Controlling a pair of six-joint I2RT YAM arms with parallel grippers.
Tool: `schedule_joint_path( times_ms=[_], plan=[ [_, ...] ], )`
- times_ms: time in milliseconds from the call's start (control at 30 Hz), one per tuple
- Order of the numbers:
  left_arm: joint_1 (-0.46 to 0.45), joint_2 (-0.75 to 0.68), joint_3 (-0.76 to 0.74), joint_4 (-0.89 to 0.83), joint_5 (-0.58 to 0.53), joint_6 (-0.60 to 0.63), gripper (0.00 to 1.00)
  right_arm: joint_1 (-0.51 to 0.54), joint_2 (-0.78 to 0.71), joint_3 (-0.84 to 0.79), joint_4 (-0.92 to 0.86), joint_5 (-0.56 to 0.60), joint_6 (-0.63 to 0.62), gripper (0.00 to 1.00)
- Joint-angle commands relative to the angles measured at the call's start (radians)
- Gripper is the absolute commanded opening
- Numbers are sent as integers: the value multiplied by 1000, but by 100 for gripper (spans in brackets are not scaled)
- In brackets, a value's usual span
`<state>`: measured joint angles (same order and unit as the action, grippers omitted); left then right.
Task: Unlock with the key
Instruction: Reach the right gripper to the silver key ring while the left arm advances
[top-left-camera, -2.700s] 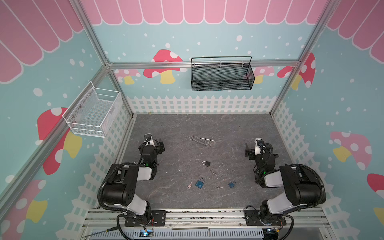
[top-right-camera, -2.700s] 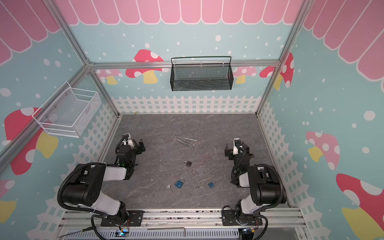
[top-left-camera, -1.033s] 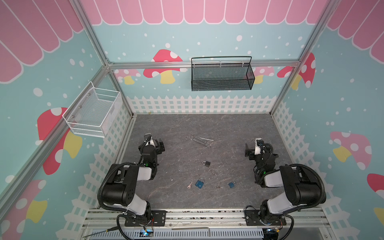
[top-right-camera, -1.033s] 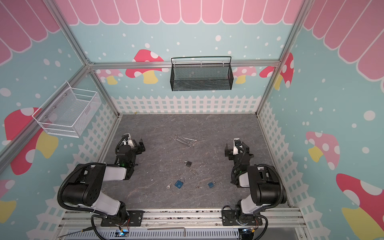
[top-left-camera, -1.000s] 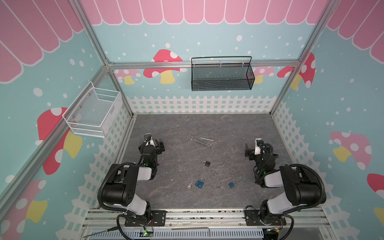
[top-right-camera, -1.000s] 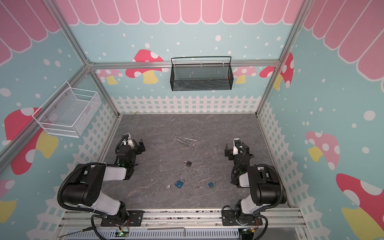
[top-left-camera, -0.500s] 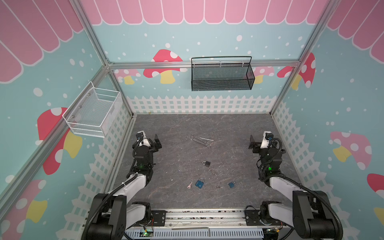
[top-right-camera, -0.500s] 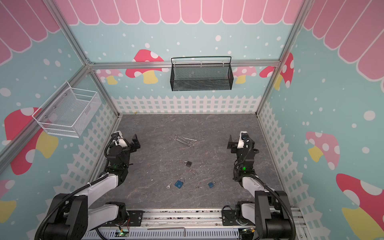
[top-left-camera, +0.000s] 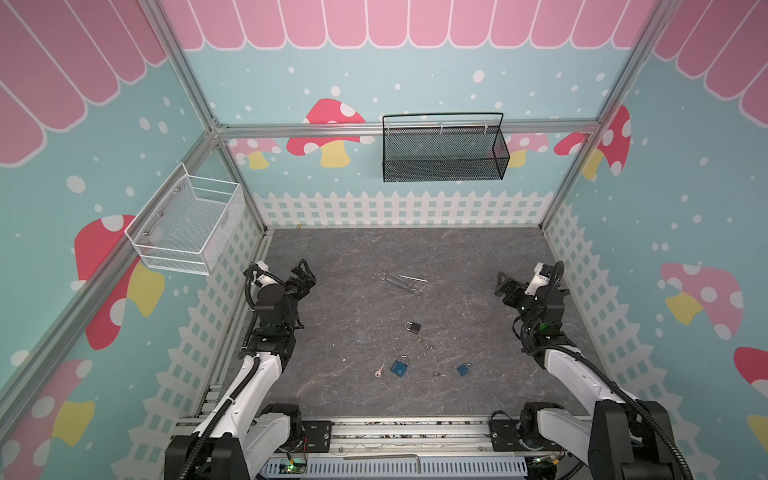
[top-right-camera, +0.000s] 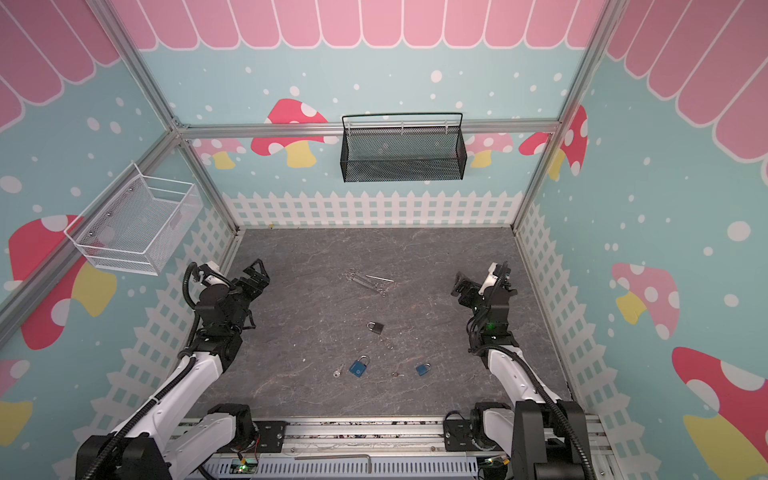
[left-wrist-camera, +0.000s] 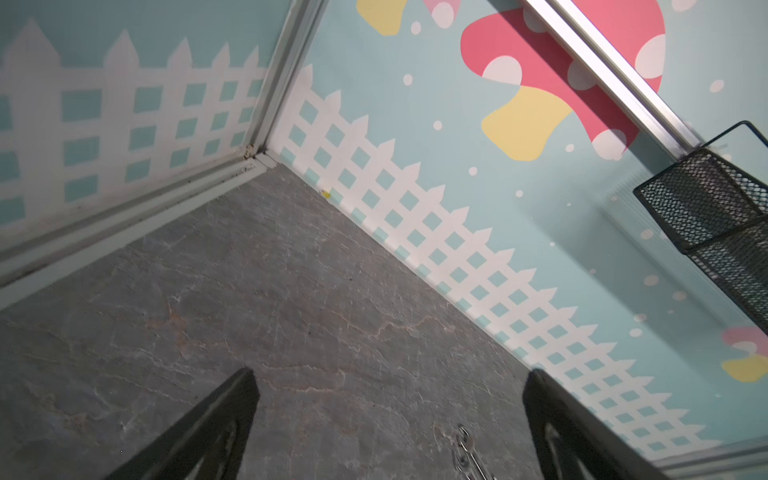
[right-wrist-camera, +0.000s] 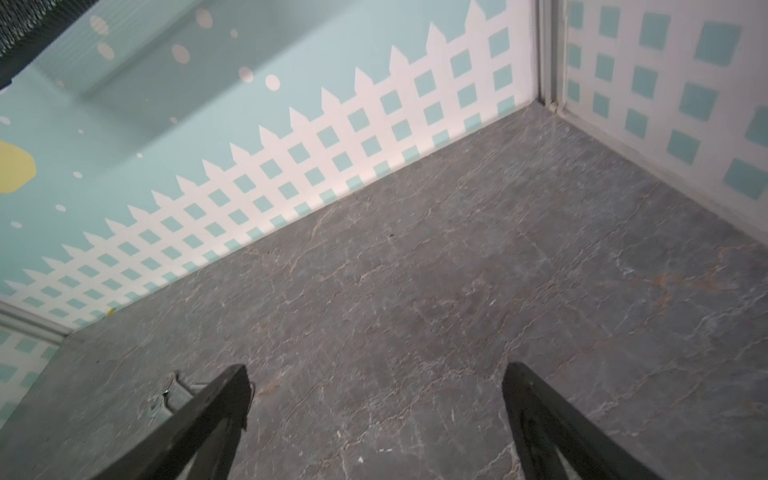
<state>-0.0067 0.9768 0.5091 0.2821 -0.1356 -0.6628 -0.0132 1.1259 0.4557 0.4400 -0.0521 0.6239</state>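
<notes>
**Top views.**
- Surface: grey stone-patterned table (top-left-camera: 357, 257), flat, walled on three sides.
- Room: teal walls printed with mushrooms, pink scallops above and a white picket fence along the base. An aluminium frame (top-left-camera: 407, 126) runs around it. A black mesh basket (top-left-camera: 442, 149) hangs on the back wall and a white wire basket (top-left-camera: 187, 226) on the left wall.
- Task's thing: the key (top-left-camera: 379, 370), pale, lies flat near the front and shows in both top views. Its long axis is slanted, with the rounder end toward the front rail. The narrow end points back and slightly right, just beside the blue padlock (top-left-camera: 399, 367).
- Also on the table:
  - small blue padlock (top-left-camera: 463, 369)
  - dark key (top-left-camera: 438, 374), between the two blue padlocks
  - black padlock (top-left-camera: 412, 327), nearer the middle
  - metal tools (top-left-camera: 401, 281), farther back
- Arms:
  - The left gripper (top-left-camera: 306, 274) is raised near the left wall, jaws spread and holding nothing. The key lies well apart from it, to its right and nearer the front.
  - The right gripper (top-left-camera: 500, 284) is raised near the right wall, jaws spread and empty. The key lies well apart from it, across the middle.

**Left wrist view.** Shows bare table, a wall corner, the fence print and one end of the black mesh basket. The fingers (left-wrist-camera: 232, 415) stand wide apart. An end of the metal tools shows on the table in the gap between them.

**Right wrist view.** Shows bare table, a wall corner and the fence print. The fingers (right-wrist-camera: 216, 415) stand wide apart. Part of the metal tools shows beside one finger, partly hidden by it.
</notes>
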Motion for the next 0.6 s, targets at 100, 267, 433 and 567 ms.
schedule_joint_path(
  times_ms=[100, 267, 433, 567],
  plan=[
    [-34, -39, 11, -177, 147, -104, 100, 28, 73, 129, -214, -174, 21, 98],
    [-210, -61, 15, -252, 109, -85, 100, 158, 120, 222, -373, -184, -39, 98],
    [-396, -64, 31, -303, 24, -64, 100, 323, 160, 300, -527, -157, -88, 98],
    [-541, -46, 26, -310, -32, -83, 100, 461, 210, 354, -644, -124, -105, 97]
  ],
)
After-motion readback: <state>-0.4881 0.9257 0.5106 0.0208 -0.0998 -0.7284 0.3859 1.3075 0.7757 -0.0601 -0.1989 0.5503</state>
